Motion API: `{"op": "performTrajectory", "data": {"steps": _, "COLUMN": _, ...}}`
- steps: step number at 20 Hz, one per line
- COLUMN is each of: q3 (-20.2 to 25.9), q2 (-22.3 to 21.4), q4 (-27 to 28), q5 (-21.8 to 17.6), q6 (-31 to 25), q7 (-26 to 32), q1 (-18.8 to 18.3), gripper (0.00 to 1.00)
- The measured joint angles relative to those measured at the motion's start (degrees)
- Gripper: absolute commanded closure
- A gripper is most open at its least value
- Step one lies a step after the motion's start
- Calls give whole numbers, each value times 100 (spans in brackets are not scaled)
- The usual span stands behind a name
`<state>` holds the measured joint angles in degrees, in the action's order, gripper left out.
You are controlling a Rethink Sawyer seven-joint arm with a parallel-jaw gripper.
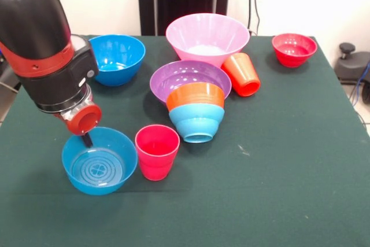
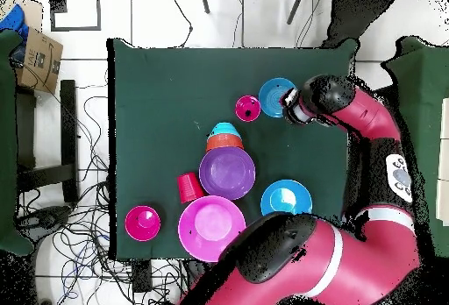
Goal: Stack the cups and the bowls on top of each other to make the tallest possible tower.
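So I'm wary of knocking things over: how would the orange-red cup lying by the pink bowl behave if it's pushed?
The orange-red cup lies on its side against the large pink bowl, so a nudge would probably roll it, curving because it tapers. It looks like thin glossy plastic: likely light, stiff and rather slippery to grip.

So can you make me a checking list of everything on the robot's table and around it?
Surface: dark green table, a few pale specks.
Job's things: large pink bowl, purple bowl, deep blue bowl, small red bowl; tower, orange bowl nested in light-blue bowl, tipped on its side against the purple bowl; orange-red cup lying on its side; pinkish-red cup upright beside the small blue bowl.
Clutter: nothing seen.
Grippers: gripper reaches into the small blue bowl at its far rim; jaws hidden, cannot tell.
Cables: tangled cables on the floor.
Surroundings: cardboard box, white tiled floor.
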<state>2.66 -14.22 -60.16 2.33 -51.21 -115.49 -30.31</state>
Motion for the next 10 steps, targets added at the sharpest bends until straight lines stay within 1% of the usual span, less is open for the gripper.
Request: {"op": "performTrajectory", "data": {"steps": 10, "q3": -1, "q2": -108, "q4": -1, "q5": 178, "q6": -1, "q7": 0, "q1": 50, "gripper": 100}}
